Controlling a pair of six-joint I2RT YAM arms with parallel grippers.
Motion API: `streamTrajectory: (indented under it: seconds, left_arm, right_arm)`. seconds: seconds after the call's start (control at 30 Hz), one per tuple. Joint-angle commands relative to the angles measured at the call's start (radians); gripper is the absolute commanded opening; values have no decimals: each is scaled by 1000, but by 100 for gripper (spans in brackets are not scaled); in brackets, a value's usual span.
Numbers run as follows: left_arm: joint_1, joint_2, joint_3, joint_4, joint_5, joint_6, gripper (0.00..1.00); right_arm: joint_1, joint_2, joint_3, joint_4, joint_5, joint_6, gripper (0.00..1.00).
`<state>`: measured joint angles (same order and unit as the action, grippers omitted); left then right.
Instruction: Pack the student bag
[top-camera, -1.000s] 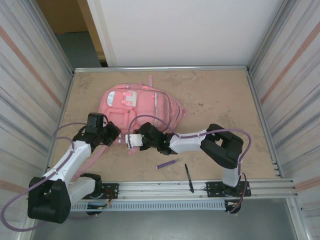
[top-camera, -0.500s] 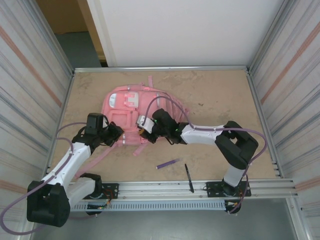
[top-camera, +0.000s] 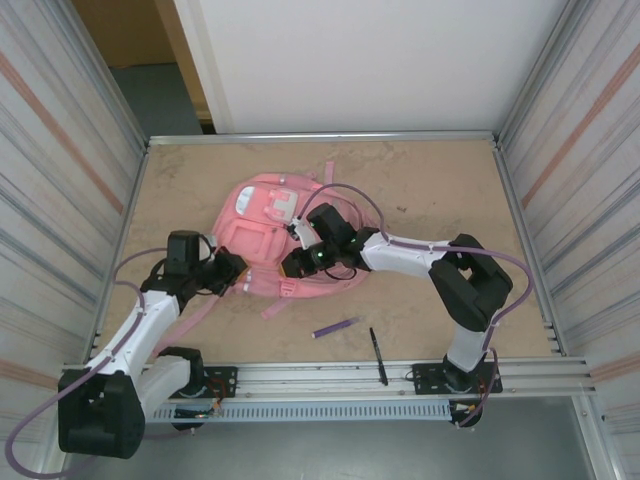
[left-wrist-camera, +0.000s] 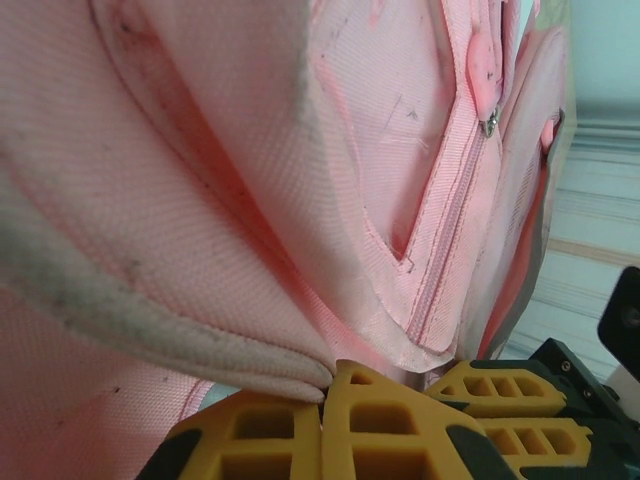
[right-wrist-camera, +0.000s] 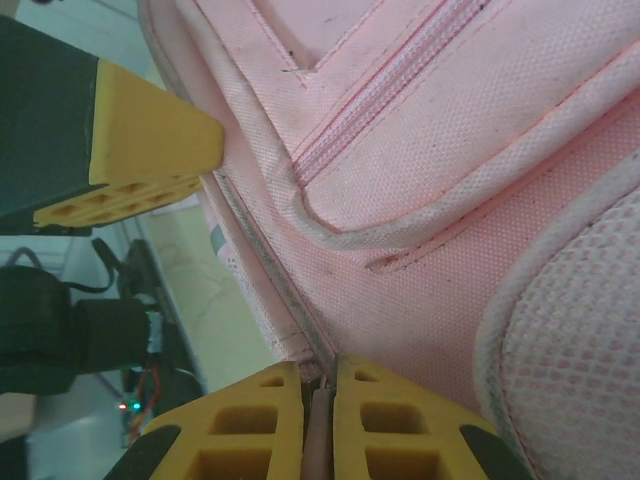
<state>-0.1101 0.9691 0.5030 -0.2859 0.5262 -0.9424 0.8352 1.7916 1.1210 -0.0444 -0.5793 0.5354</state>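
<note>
Student bag (top-camera: 262, 232), a large pink fabric backpack with zip pockets and a white patch, lies flat on the tan table (top-camera: 430, 200) beyond the aluminium base rail (top-camera: 330, 372), left of the rail's middle, its long axis slanting away from the rail. Both pincers sit on the bag's rail-side edge. The left gripper (left-wrist-camera: 325, 385) is clamped on a fold of pink fabric, and the right gripper (right-wrist-camera: 320, 375) pinches a piped seam close by. The bag stretches away from both, so the next pull probably lifts or spreads that edge. A purple marker (top-camera: 335, 327) and a slim black pen (top-camera: 377, 355) lie between bag and rail, nearer the right arm.
</note>
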Motion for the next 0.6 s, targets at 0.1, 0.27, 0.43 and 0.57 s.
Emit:
streamTrajectory:
  seconds: [0.1, 0.27, 0.43, 0.57]
  left_arm:
    - [54, -14, -48, 58, -144, 8, 0]
    - [53, -14, -49, 53, -102, 15, 0]
    - [53, -22, -73, 73, -98, 11, 0]
    - [53, -15, -72, 85, -100, 6, 0]
  right_arm:
    - [-35, -25, 1, -206, -109, 78, 12]
    - [-36, -14, -12, -141, -210, 118, 19]
    - [-53, 0, -12, -137, -252, 112, 17]
    - [-49, 14, 17, -163, -246, 95, 21]
